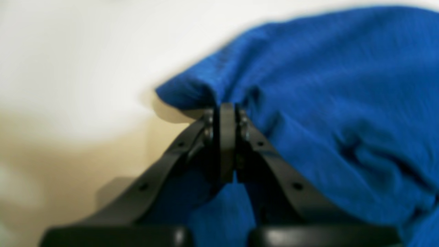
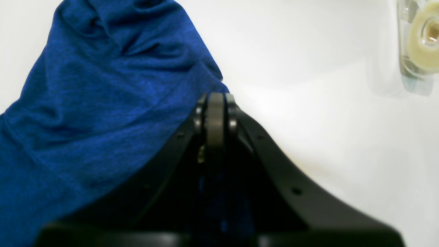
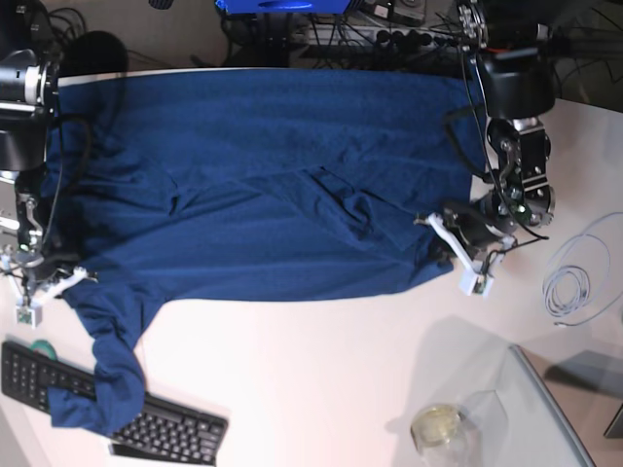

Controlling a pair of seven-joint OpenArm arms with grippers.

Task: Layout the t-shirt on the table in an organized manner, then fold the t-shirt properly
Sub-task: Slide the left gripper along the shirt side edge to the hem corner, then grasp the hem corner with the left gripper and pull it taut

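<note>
Already the t-shirt (image 3: 263,175) lies spread across the far half of the table (image 3: 321,389), though wrinkled, one sleeve trailing onto the keyboard (image 3: 127,413) near left. The left gripper (image 1: 226,113) and right gripper (image 2: 216,103) each pinch its near edge. No fold is made yet.

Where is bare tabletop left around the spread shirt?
Free: the white table between the dark navy-blue t-shirt's near hem, the black keyboard and the glass panel. Crowded: the far edge with cables, and around the coiled white cable.
</note>
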